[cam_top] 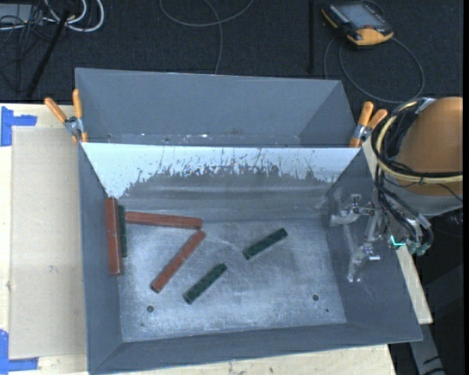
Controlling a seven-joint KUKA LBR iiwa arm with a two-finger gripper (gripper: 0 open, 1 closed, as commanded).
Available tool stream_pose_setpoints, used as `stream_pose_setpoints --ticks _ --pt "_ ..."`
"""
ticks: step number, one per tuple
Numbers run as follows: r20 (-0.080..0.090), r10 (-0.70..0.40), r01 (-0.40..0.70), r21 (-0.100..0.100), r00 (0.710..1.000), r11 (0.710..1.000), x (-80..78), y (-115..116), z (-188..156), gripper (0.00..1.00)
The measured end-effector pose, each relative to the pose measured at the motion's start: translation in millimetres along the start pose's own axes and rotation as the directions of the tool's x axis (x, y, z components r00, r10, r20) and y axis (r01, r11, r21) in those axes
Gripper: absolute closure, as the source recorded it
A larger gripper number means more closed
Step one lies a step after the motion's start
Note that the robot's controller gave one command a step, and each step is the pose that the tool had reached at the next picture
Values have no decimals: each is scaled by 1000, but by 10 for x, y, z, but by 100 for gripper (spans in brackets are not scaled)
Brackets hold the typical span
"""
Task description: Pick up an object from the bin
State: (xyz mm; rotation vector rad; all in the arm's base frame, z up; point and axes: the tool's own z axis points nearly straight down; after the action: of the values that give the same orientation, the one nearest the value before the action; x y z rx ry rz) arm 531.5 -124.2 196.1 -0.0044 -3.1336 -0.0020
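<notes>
Grey metal bin (219,108) with sloping walls, viewed from above and slightly to one side. Bin floor (297,287) worn pale and speckled, most heavily toward the middle; lower part of the far wall marked by a band of dark vertical scratches. Six short bars flat on the floor, all in its left and central parts. Left red-brown bar (112,237) along the foot of the left wall, with a left dark green bar (123,231) touching its right side. Level red-brown bar (162,220) extending rightward from near their upper ends. Slanted red-brown bar (178,261) just below it, upper end near the level bar's right end. Lower dark green bar (205,283) just beside the slanted bar, on its right. Upper dark green bar (265,243) apart from the others, near mid-floor, tilted up to the right. Gripper (359,266) low in the right part of the bin, near the foot of the right wall, over bare floor; nearest thing the upper dark green bar, well apart to its left. Width of the gripper's opening not determinable. Orange cover (434,143) and looped wrist cables (387,209) on the arm beside the right rim. Behind the bin, dark room floor (219,45) with loose thin cords (211,6) and a yellow-and-grey handheld unit (358,22).
</notes>
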Motion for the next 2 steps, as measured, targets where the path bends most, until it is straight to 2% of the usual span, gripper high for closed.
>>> stream_pose_setpoints --ticks 1,2 --pt "7 -4 4 1 1000 1000 -17 6 -36 0" --pt "13 -43 43 3 999 999 -372 528 740 0"
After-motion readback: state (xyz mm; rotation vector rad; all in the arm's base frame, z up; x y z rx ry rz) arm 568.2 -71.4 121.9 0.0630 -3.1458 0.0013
